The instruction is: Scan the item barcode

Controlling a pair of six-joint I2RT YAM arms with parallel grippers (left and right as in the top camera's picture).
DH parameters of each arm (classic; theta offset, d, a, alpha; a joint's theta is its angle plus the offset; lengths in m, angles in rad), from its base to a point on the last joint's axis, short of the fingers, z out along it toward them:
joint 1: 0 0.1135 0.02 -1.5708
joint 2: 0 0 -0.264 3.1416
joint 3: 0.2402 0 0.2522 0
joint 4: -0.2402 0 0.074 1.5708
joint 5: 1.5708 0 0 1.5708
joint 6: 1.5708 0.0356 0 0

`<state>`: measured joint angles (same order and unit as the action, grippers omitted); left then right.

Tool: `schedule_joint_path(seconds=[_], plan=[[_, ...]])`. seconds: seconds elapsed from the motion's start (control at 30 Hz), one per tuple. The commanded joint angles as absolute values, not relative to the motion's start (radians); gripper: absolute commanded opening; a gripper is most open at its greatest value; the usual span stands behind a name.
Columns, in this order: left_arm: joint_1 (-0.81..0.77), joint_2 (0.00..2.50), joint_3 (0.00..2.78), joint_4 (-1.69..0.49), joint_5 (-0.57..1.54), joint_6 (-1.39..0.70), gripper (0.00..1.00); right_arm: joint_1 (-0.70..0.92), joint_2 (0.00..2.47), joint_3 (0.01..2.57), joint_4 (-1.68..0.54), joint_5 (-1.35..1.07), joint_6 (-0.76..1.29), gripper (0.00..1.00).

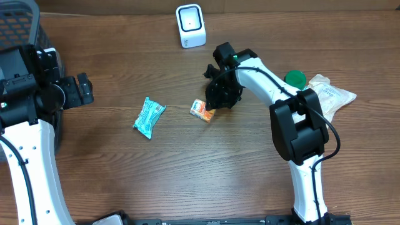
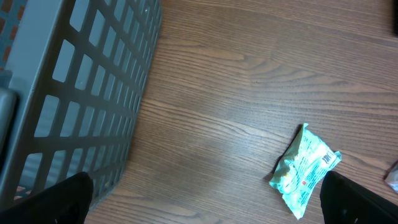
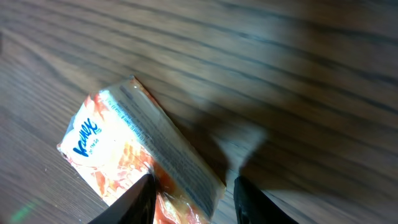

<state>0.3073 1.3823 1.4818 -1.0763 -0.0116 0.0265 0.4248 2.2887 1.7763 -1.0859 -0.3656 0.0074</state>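
Orange tissue pack (image 1: pixel 200 110) lies flat mid-table, 6 o'clock of scanner (image 1: pixel 190 25), 3 o'clock of teal packet (image 1: pixel 149 117), long axis about 10-to-4, its 4 o'clock end between part-spread right gripper (image 3: pixel 194 198) jaws, grip can't tell; left gripper (image 2: pixel 208 202) spread wide, empty.

A grey basket (image 1: pixel 28 25) stands at left; a green lid (image 1: pixel 295 79) adjoins, seemingly, a clear bag (image 1: pixel 332 94).

1. The right hand (image 3: pixel 189 202) hangs close over the wooden surface (image 3: pixel 298 74), its two dark fingertips (image 3: pixel 140 199) apart.
2. One end of an orange-and-white packet (image 3: pixel 118 149) with blue lettering lies between them; the rest stretches ahead and leftward.
3. Whether they pinch it cannot be told.
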Motion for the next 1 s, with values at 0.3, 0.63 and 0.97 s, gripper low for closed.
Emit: schedule_joint_path(seconds=[0.3, 0.63, 0.97], plan=[[0.301, 1.386, 1.488, -1.073, -0.003, 0.038, 1.00, 0.422, 2.302, 1.768, -1.138, -0.355, 0.110, 0.31], [0.301, 1.386, 1.488, -1.073, -0.003, 0.038, 0.99, 0.421, 2.287, 1.769, -1.151, -0.386, 0.127, 0.04], [0.301, 1.386, 1.488, -1.073, -0.003, 0.038, 1.00, 0.348, 2.164, 1.800, -1.176, -0.976, 0.075, 0.04]])
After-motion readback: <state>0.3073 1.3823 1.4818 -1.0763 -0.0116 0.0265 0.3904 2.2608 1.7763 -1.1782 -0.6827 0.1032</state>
